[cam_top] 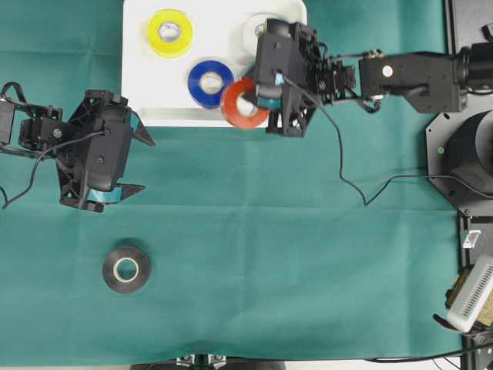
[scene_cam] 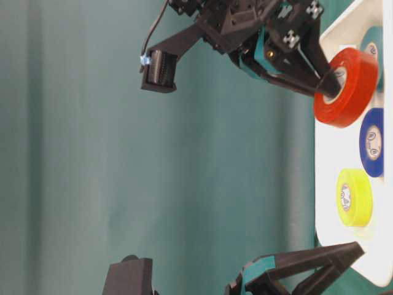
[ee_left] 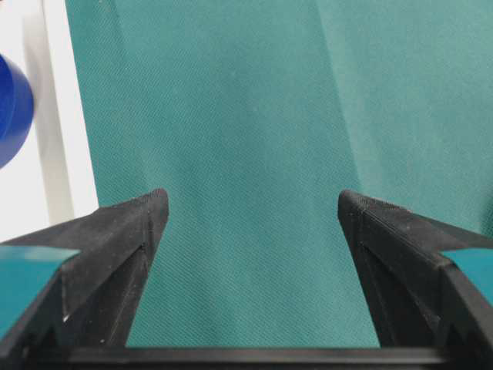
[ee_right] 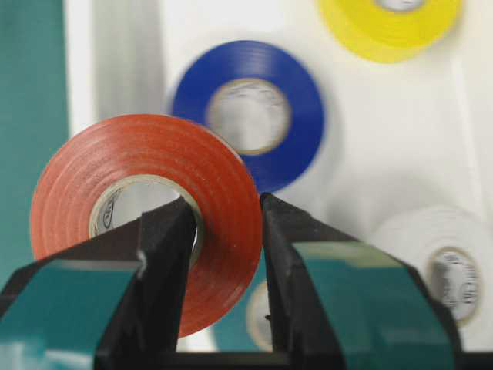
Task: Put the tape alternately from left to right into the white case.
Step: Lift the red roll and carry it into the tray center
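1. Overhead exterior: yellow tape, blue tape and white tape already inside white case.
2. Right tool clamped on red tape, at the case's near rim, not yet released.
3. Left tool spread wide, empty.
4. Black tape left on surface.

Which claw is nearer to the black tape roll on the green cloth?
Left. The left claw hangs open over bare cloth some way from the black tape roll in the overhead view. The right claw is far off at the white case, shut on the red tape roll.
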Controlling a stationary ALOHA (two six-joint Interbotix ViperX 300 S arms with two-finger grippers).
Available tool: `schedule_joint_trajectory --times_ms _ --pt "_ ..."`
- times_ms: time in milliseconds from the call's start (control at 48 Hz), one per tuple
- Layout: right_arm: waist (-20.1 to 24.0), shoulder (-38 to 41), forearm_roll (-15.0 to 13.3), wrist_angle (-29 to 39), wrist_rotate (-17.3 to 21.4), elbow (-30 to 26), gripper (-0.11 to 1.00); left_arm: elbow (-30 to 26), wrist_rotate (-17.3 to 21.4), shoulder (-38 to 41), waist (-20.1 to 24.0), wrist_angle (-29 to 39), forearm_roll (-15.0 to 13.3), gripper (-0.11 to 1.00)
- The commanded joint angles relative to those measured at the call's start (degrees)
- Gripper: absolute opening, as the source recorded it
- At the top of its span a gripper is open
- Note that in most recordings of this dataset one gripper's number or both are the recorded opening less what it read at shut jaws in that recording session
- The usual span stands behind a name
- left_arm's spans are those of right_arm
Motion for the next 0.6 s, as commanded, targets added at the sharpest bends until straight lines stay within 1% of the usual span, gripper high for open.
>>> schedule_joint_trajectory --times_ms 0,313,459,584 --pt "-1.1 -0.3 -1.1 -0.6 0.0 -1.8 0.24 -0.5 0.0 -0.4 -0.2 -0.4 -0.1 0.69" --pt "-4.4 2.5 -7.8 -0.7 0.0 -4.6 0.24 -0.5 0.0 -0.4 -0.2 -1.2 -0.1 0.69" --pt "-6.2 4.5 -8.8 -0.7 0.0 -6.4 0.24 -0.5 0.0 -0.4 -0.2 -1.2 -0.1 0.69" --pt "-7.7 5.8 -8.8 -0.7 0.0 -7.9 0.24 -0.5 0.0 -0.4 -0.2 -1.2 -0.1 0.69"
